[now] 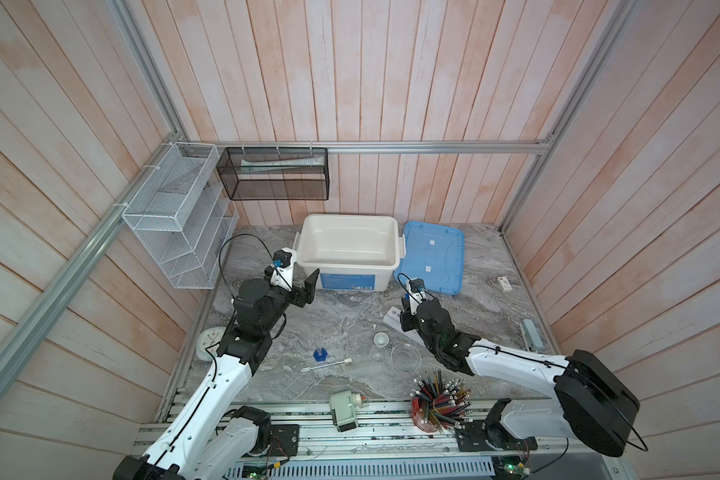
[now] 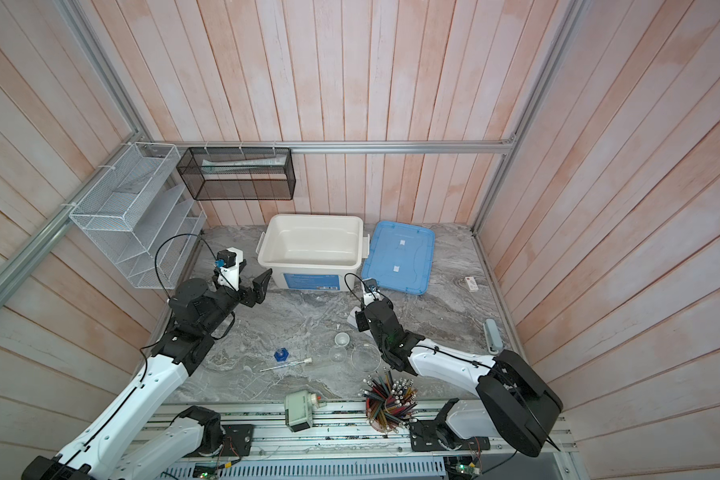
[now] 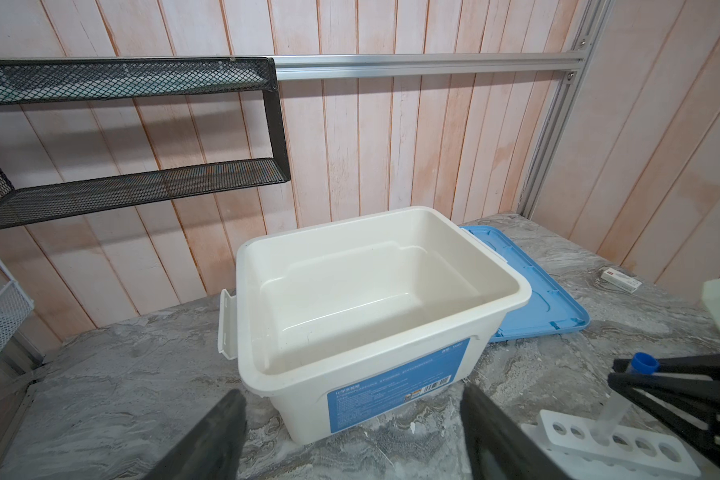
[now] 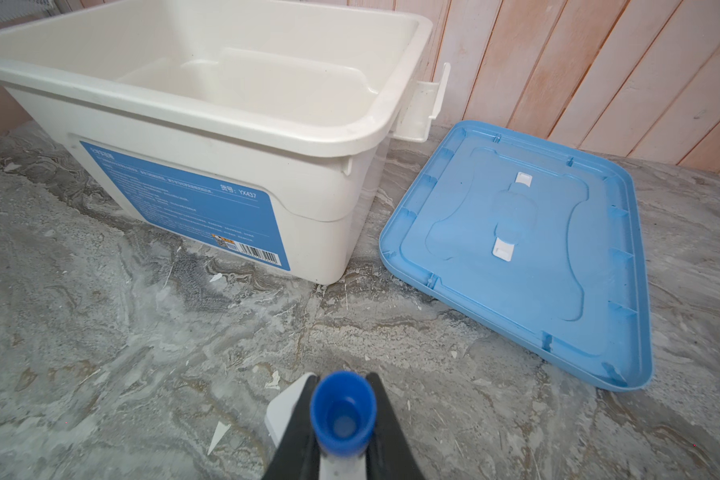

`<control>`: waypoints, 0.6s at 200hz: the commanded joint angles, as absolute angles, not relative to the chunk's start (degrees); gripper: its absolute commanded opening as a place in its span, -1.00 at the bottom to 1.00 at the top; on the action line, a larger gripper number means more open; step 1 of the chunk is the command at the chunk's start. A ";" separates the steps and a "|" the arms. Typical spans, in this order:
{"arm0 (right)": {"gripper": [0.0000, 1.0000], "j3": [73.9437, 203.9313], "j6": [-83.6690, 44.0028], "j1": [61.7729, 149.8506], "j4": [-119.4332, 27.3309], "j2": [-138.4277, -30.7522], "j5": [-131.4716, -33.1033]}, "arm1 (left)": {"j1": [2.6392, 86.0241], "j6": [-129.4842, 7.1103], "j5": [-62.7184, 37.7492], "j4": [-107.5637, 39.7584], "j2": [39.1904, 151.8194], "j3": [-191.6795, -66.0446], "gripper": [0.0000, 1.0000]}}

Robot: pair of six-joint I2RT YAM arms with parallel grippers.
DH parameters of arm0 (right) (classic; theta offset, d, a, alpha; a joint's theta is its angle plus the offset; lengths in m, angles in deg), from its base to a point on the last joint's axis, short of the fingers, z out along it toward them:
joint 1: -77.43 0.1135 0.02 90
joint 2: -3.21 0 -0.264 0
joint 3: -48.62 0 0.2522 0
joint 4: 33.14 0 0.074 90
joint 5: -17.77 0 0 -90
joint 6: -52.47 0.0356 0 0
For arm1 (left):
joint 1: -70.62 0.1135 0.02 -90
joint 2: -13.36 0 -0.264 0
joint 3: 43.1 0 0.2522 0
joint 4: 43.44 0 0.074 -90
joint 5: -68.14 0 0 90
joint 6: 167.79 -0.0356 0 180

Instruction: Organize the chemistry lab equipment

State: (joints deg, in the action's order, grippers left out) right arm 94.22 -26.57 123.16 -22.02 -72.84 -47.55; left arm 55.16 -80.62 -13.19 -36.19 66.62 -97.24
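Grey marbled tabletop (image 1: 341, 320), pink plank walls (image 1: 391, 83) on three sides. Right gripper (image 4: 344, 386) clamped on blue-capped test tube (image 4: 344, 419); left gripper (image 3: 352, 392) spread wide before the white storage bin (image 3: 304, 415).

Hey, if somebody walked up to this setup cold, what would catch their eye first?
Probably the open white plastic storage bin at the back middle of the grey marbled table, with its sky-blue plastic lid lying flat beside it on the right. Next, the right end effector, shut on a clear blue-capped test tube at the white six-hole rack just in front of that lid.
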 commanded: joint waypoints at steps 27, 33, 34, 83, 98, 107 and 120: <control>-0.58 92.00 -25.37 123.44 -20.86 -73.31 -46.02 | 55.42 -81.31 -12.91 -37.16 67.07 -96.72 0.64; -0.56 92.03 -25.40 123.45 -21.09 -73.05 -45.98 | 55.42 -81.28 -12.91 -37.11 67.06 -96.77 0.64; -0.56 92.02 -25.40 123.47 -21.12 -73.02 -45.97 | 55.42 -81.25 -12.86 -37.13 67.06 -96.85 0.64; -0.26 95.67 -27.19 123.47 -27.06 -68.71 -45.60 | 55.42 -82.25 -11.99 -34.23 65.91 -97.90 0.63; -0.15 96.76 -27.60 123.45 -28.94 -66.64 -45.80 | 55.42 -82.54 -11.65 -32.45 65.48 -98.47 0.63; -0.10 97.52 -28.23 123.48 -29.77 -65.17 -46.13 | 55.42 -82.71 -11.35 -30.84 65.13 -99.00 0.63; -0.07 98.76 -29.34 123.44 -31.49 -63.08 -46.24 | 55.42 -83.61 -8.97 -27.60 64.45 -100.02 0.60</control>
State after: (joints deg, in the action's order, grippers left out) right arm 95.22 -27.38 123.16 -27.63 -66.94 -46.74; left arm 55.16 -81.69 -12.51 -33.04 66.25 -97.37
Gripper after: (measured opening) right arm 0.454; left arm 0.812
